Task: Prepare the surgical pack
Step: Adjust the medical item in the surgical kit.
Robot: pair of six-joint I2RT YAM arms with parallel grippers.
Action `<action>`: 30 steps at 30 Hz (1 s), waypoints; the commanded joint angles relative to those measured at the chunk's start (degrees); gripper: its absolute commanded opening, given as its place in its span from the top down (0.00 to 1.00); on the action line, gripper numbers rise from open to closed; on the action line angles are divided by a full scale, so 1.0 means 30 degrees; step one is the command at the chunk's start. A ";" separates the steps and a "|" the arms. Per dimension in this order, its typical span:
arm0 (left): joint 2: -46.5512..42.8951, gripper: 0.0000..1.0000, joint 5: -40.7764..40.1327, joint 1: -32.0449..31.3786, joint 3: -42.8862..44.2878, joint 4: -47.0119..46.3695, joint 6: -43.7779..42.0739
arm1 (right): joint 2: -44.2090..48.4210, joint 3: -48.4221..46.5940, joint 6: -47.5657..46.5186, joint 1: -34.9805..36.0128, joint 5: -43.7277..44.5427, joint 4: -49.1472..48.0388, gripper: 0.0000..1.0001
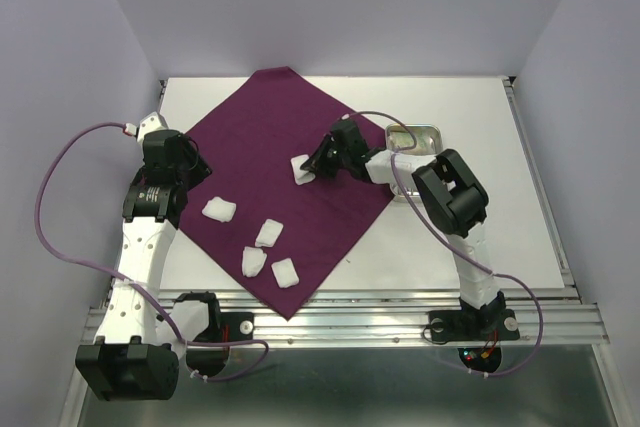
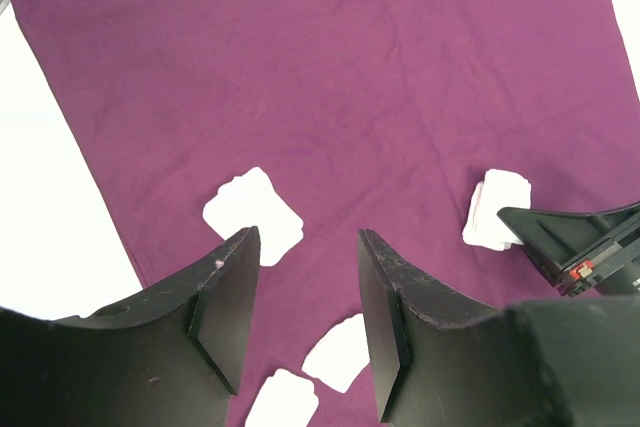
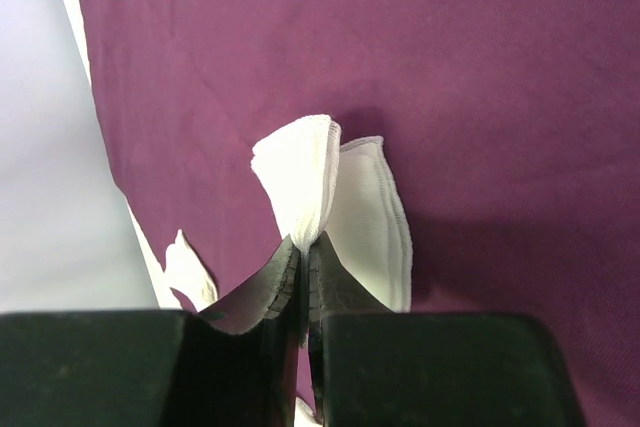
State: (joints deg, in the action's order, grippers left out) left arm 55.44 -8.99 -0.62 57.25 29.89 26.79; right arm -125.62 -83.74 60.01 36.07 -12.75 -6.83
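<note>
Gauze going onto the spread cloth

The surgical pack (image 1: 265, 142) lies flat as a diamond before both arms, seemingly the base for everything else. The steel tray (image 1: 418, 135) waits just off its right corner. Four gauze pads (image 1: 268, 234) sit loose near-left. The right gripper (image 3: 303, 252), pressed together, pinches a fifth pad (image 3: 298, 172) upright by its edge; it could be one folded pad or two. The left gripper (image 2: 305, 257) hovers spread, holding nothing.
</note>
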 commanded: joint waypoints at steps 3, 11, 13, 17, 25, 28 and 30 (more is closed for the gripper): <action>-0.0287 0.46 -0.0342 0.0032 0.0486 -0.0207 -0.0257 | -0.0166 0.0346 0.0622 0.0075 0.0559 -0.1005 0.99; -0.0316 0.46 -0.0283 0.0032 0.0456 -0.0207 -0.0140 | 0.0126 0.1255 0.1471 0.0075 0.0794 -0.1532 0.99; -0.0316 0.46 -0.0225 0.0032 0.0427 -0.0208 -0.0110 | 0.0155 0.1342 0.1617 0.0075 0.0823 -0.1561 0.99; -0.0345 0.46 -0.0225 0.0032 0.0427 -0.0207 -0.0081 | 0.0185 0.1576 0.1706 0.0075 0.0853 -0.1561 0.97; -0.0462 0.46 -0.0196 0.0061 0.0369 -0.0178 -0.0052 | 0.0739 0.1724 0.1034 0.0075 0.0999 -0.1094 0.46; -0.0462 0.46 -0.0195 0.0032 0.0339 -0.0178 -0.0052 | 0.1441 0.1782 0.0566 0.0075 0.1321 -0.0539 0.40; -0.0462 0.46 -0.0195 0.0032 0.0281 -0.0207 -0.0052 | 0.1824 0.1957 0.0388 0.0075 0.1642 -0.0244 0.36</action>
State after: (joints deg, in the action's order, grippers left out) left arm 55.40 -9.06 -0.62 57.25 29.91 26.83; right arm -124.31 -79.48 63.81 36.07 -11.09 -10.70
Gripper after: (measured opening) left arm 0.545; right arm 0.613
